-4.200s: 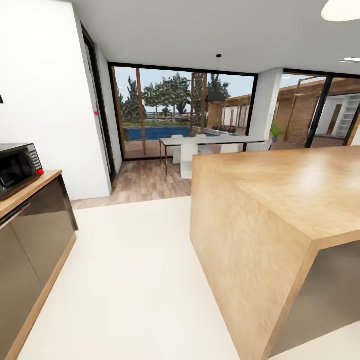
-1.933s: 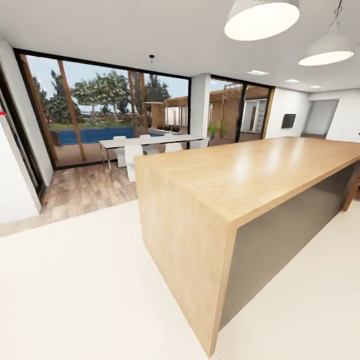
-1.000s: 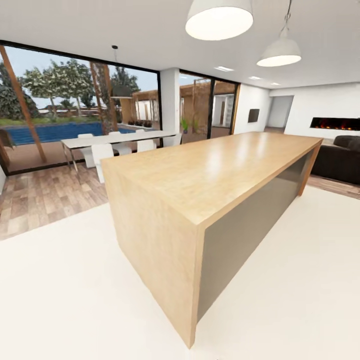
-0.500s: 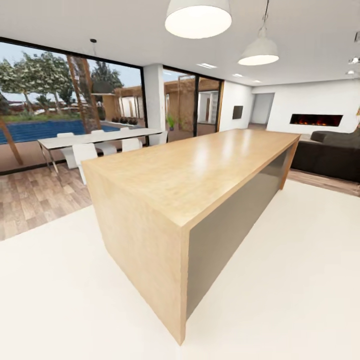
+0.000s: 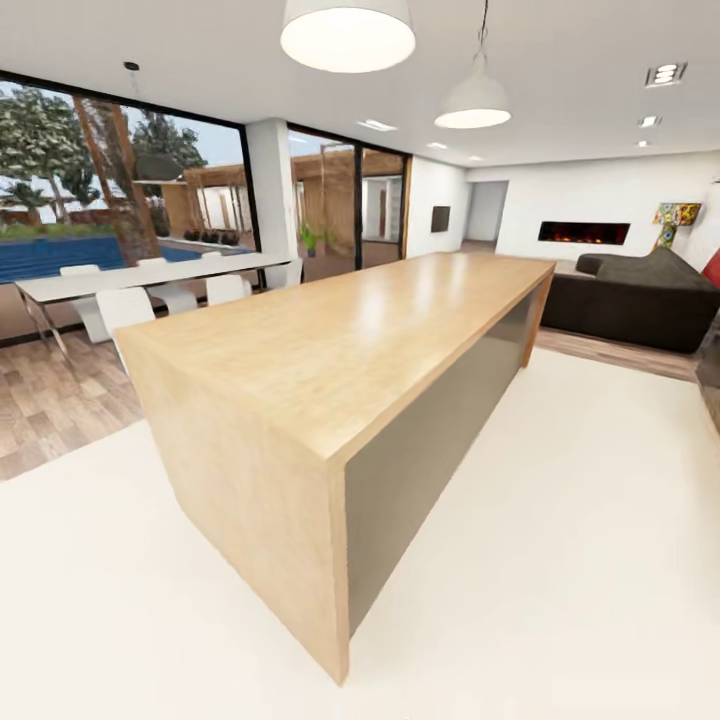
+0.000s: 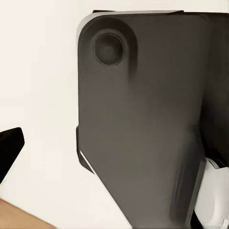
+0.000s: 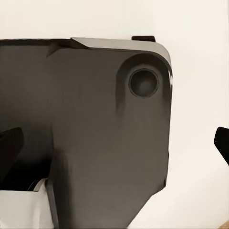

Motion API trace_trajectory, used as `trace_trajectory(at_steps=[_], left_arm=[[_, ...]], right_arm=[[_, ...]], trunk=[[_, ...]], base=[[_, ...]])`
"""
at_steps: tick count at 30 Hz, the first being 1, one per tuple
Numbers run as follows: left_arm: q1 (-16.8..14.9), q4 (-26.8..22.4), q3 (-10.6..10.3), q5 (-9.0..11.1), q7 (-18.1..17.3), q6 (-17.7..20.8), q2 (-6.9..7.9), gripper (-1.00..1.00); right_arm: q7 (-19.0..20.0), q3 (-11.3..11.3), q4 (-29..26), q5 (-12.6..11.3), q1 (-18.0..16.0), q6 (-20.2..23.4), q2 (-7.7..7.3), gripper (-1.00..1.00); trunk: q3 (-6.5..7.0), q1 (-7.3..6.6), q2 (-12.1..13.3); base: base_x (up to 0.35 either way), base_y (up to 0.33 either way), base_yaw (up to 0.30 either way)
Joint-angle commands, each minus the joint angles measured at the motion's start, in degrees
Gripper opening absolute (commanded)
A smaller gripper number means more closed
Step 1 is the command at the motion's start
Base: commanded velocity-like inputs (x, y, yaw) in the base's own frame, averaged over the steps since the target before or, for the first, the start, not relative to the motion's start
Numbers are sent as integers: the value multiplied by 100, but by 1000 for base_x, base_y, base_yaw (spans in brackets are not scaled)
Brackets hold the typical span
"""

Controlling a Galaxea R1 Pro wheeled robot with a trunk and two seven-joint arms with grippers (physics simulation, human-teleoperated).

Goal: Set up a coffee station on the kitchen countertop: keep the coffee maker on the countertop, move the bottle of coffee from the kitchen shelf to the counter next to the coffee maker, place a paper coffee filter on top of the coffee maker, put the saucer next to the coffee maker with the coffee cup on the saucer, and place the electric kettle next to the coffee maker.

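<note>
Scene: long wooden island surface (image 5: pixel 380 330), top bare, running from near left to far right; white floor (image 5: pixel 560 560) around it.
Far side: dining table (image 5: pixel 150 272) with white chairs at left before the glass wall; dark sofa (image 5: pixel 640 295) and fireplace (image 5: pixel 583 232) at right; two pendant lamps (image 5: pixel 347 35) overhead.
Task's things: coffee maker, bottle, filter, saucer, cup, kettle not to be found here; whereabouts cannot be told.
Handling, judged: cup and saucer fragile, best taken at rim or edge; filter flimsy; kettle heavy, best by its handle.
Left end effector (image 6: pixel 9 148): one dark fingertip only; opening and load cannot be told.
Right end effector (image 7: pixel 114 148): dark tips at both edges, seemingly wide apart, nothing between.
Hidden: dark robot base panel (image 6: pixel 143 119) blocks much of both wrist views.
</note>
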Motion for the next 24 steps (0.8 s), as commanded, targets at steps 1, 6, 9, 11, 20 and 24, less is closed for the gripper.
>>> trace_trajectory(at_steps=[1,6,9,11,20,24], left_arm=[[-2,-8,12,6,5,-12,-1,100],[-14,-8,10,6,6,-9,2,100],[-22,-11,11,6,4,-10,0,100],[-35,-12,14,6,7,-10,-1,100],[-47,-12,11,6,12,-8,5,100],[-47,-12,13,6,12,-8,5,100]], right_arm=[[3,-2,2,-3,-2,-12,0,100],[3,-2,1,-3,-3,-9,2,100],[3,-2,1,-3,-3,-10,1,100],[3,-2,1,-3,-3,-8,0,100],[3,-2,1,-3,-3,-11,-1,100],[-2,-2,1,-3,-3,-14,1,100]], trunk=[[10,-22,38],[81,-132,239],[124,-198,359],[153,-242,439],[283,-440,800],[340,-527,961]], base=[[0,0,-270],[0,0,-273],[0,0,-275],[0,0,-276],[0,0,-276],[0,0,-276]])
